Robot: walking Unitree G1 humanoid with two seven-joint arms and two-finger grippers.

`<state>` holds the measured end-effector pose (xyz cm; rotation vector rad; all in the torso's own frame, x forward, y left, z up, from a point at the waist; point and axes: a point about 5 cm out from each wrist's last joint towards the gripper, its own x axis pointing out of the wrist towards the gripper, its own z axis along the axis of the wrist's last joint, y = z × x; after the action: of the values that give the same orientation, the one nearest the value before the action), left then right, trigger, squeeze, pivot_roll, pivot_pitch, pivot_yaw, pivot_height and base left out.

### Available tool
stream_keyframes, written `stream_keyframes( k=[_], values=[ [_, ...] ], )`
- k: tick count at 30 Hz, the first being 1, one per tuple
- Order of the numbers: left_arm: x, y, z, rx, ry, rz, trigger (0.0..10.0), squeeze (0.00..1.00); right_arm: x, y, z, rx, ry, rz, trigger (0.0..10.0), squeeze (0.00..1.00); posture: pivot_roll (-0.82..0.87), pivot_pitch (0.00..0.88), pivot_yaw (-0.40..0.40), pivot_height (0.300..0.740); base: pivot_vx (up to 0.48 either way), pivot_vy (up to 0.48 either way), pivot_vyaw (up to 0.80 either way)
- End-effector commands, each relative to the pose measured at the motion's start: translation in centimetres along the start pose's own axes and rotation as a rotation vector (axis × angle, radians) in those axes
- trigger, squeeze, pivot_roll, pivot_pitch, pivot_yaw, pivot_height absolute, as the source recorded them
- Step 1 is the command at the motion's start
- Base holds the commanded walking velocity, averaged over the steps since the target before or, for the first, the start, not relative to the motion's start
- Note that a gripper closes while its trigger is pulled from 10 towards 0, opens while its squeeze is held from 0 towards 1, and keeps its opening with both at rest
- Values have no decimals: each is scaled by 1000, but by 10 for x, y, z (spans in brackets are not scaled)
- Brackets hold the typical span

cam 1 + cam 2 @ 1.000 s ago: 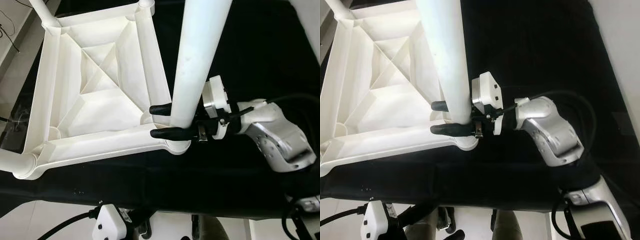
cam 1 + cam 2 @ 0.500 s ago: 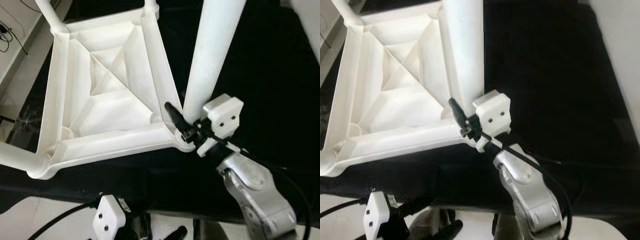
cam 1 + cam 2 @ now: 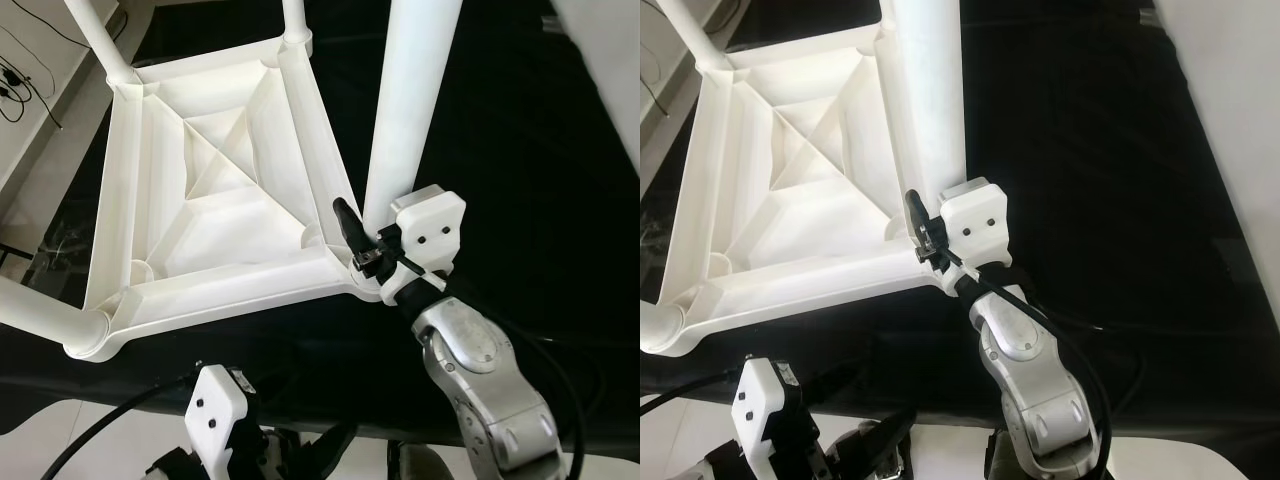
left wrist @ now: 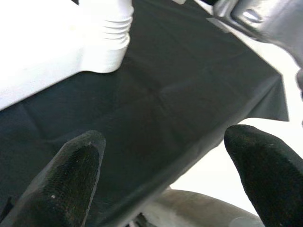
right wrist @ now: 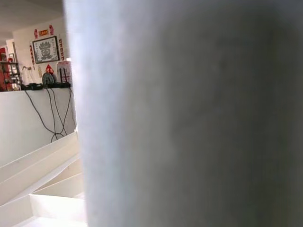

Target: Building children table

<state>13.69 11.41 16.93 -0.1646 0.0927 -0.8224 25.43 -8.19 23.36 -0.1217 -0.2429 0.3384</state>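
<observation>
The white children's table [image 3: 215, 190] lies upside down on a black cloth, ribbed underside up. Its legs stand up at the far left [image 3: 95, 40], far right [image 3: 293, 15] and near left [image 3: 30, 315]. The near right leg [image 3: 410, 100] rises toward me from its corner socket. My right gripper [image 3: 375, 210] is shut around this leg just above the socket. One black finger [image 3: 347, 225] shows on the leg's left, the other is hidden behind it. My left gripper [image 4: 165, 142] hangs open over the cloth's near edge, holding nothing.
The black cloth [image 3: 520, 150] spreads out to the right of the table. Light floor with cables [image 3: 20, 70] lies at the left. My left arm's white wrist block [image 3: 218, 415] sits across the cloth's near edge. A pale surface [image 3: 610, 60] borders the far right.
My right arm has swung from the right side of the near right leg round to its near side, the fingers staying at the leg's base. The camera has shifted a little.
</observation>
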Motion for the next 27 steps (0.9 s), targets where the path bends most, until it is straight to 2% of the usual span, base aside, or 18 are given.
stream_keyframes(
  k=[1,7,15,16,17,22,23,24,25,26,27],
  values=[
    [-2,1,-4,-17,12,8,10000,0,-3,-4,-31,19,186,-57,10000,0,61,290,88,740,0,0,0],
    [-1,4,-4,-14,10,4,10000,0,-7,2,-33,31,189,-85,10000,0,56,282,93,740,0,0,0],
    [0,6,-6,-14,9,1,10000,0,-5,8,-32,63,170,-31,10000,12,51,268,90,740,0,0,0],
    [0,6,-6,-14,8,0,10000,0,-5,9,-31,75,154,-14,10000,1000,51,268,90,740,0,0,0],
    [0,6,-6,-14,8,0,10000,0,-5,9,-31,75,154,-14,10000,1000,51,268,90,740,0,0,0],
    [0,5,-7,-14,5,-1,10000,0,2,13,0,209,-52,246,10000,1000,48,264,89,740,0,0,0],
    [0,5,-7,-14,5,-1,10000,0,2,13,0,209,-52,246,10000,1000,48,264,89,740,0,0,0],
    [1,5,-7,-14,2,-1,10000,0,6,4,6,180,-96,315,10000,1000,48,265,87,740,0,0,0],
    [1,5,-7,-14,0,-1,10000,0,8,-1,7,136,-109,360,10000,576,46,266,83,740,0,0,0],
    [1,5,-7,-14,0,-1,10000,0,8,-1,7,136,-109,360,10000,576,46,266,83,740,0,0,0],
    [2,5,-7,-14,-2,-1,10000,0,11,-7,8,81,-118,415,10000,424,46,266,83,740,0,0,0]
  ],
)
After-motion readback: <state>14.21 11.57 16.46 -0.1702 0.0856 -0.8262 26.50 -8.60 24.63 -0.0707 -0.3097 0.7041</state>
